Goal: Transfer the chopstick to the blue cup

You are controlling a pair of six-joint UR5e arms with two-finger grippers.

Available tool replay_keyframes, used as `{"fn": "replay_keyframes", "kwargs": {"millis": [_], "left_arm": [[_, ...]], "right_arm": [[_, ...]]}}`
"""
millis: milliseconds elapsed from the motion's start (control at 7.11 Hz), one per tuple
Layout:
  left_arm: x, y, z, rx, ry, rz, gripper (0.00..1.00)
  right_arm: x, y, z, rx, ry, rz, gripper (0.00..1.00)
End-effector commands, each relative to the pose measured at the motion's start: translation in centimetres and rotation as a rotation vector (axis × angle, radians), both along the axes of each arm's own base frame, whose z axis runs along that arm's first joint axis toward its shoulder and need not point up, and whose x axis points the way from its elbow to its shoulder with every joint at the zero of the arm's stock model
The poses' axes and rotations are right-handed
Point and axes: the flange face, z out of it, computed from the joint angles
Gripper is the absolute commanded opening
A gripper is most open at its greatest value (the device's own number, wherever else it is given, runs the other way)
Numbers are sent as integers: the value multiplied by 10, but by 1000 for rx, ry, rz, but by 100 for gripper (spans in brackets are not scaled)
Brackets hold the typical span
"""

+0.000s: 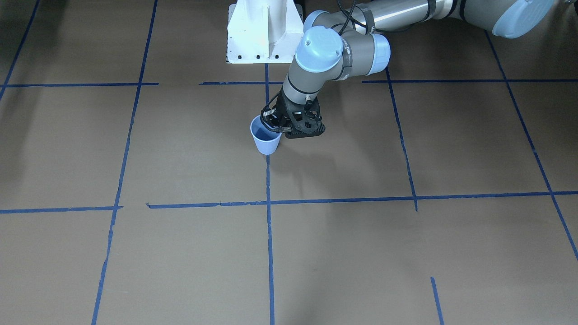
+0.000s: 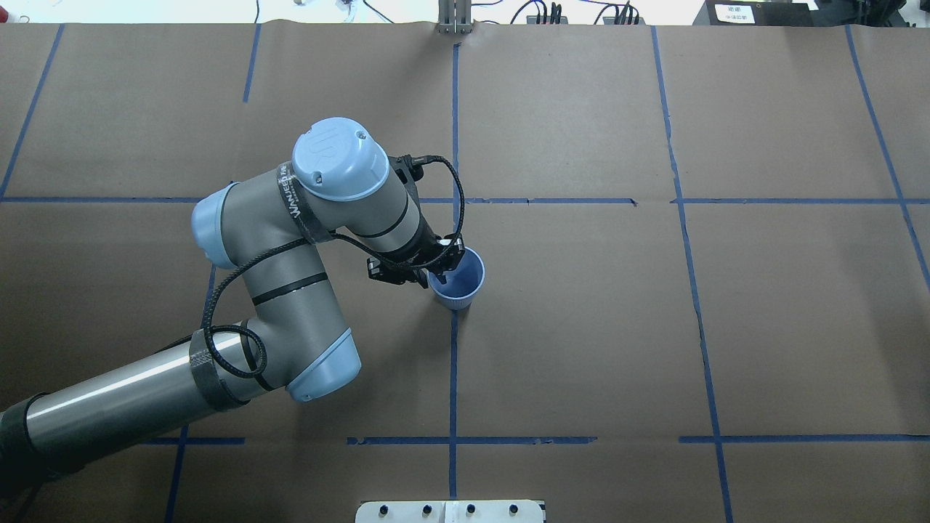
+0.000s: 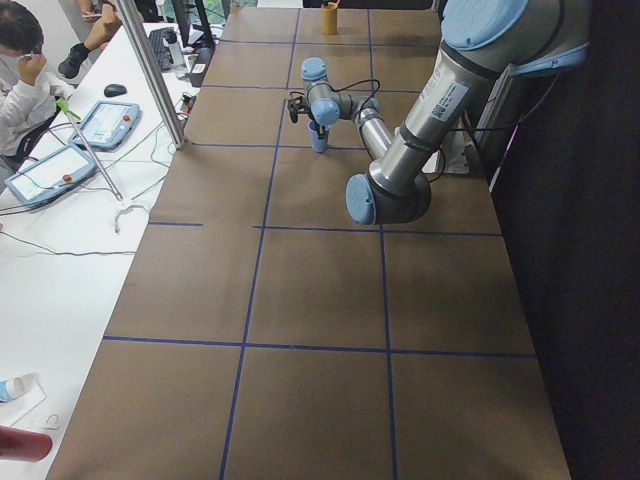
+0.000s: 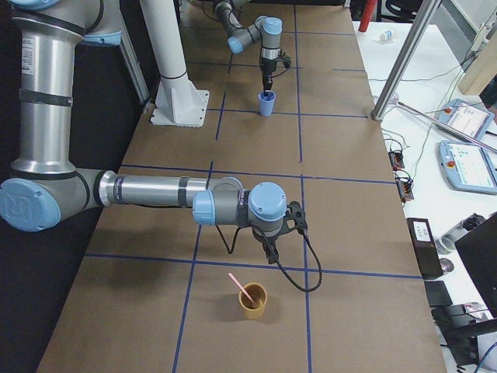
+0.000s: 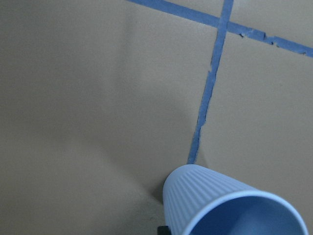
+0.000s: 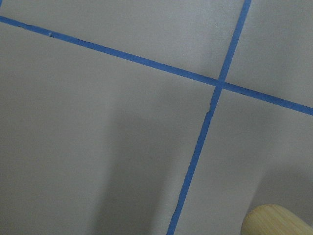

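Note:
The light-blue ribbed cup (image 1: pixel 266 143) stands on the brown table near its middle, on a blue tape line; it also shows in the overhead view (image 2: pixel 465 280) and low in the left wrist view (image 5: pixel 215 200). My left gripper (image 1: pixel 273 125) is at its rim, with one finger inside and one outside, starting to open. The pale-pink chopstick (image 4: pixel 240 284) leans in a brown cup (image 4: pixel 252 303) at the table's right end. My right gripper (image 4: pixel 272 252) hangs just above and behind that cup. It is open.
The white robot base (image 1: pixel 264 31) stands at the table's robot-side edge. Blue tape lines (image 2: pixel 453 378) grid the brown table. The brown cup's base shows in the right wrist view (image 6: pixel 276 221). Operators' desks with tablets (image 4: pixel 470 163) flank the far side.

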Motion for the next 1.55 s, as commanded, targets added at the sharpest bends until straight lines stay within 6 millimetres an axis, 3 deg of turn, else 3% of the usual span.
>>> {"fn": "replay_keyframes", "kwargs": {"millis": [0, 141, 281, 422, 562, 844, 984, 1125, 1266, 1406], "left_arm": [[-24, 7, -26, 34, 60, -13, 100], [-58, 4, -43, 61, 101, -45, 100], [-97, 5, -46, 60, 136, -91, 100], [-128, -1, -44, 67, 152, -133, 100], [-147, -5, -43, 71, 159, -158, 100], [-206, -4, -22, 70, 166, -230, 100], [-225, -11, -15, 68, 158, -262, 100], [-225, -10, 11, 48, 125, -259, 100], [-226, -8, 11, 48, 128, -260, 100], [-228, -8, 11, 49, 129, -262, 100]], "right_arm": [[0, 0, 0, 2, 1, 0, 100], [-1, 0, 2, -17, 0, 12, 100], [-1, 0, -2, -50, 0, 50, 100], [3, 1, -18, -78, 46, 127, 99], [11, 14, -18, -89, 161, 177, 99], [13, 40, 11, -174, 191, 181, 98], [14, 55, 26, -283, 197, 249, 94], [13, 73, 44, -373, 193, 297, 91], [14, 71, 46, -375, 202, 300, 88], [16, 70, 48, -376, 220, 307, 77]]}}
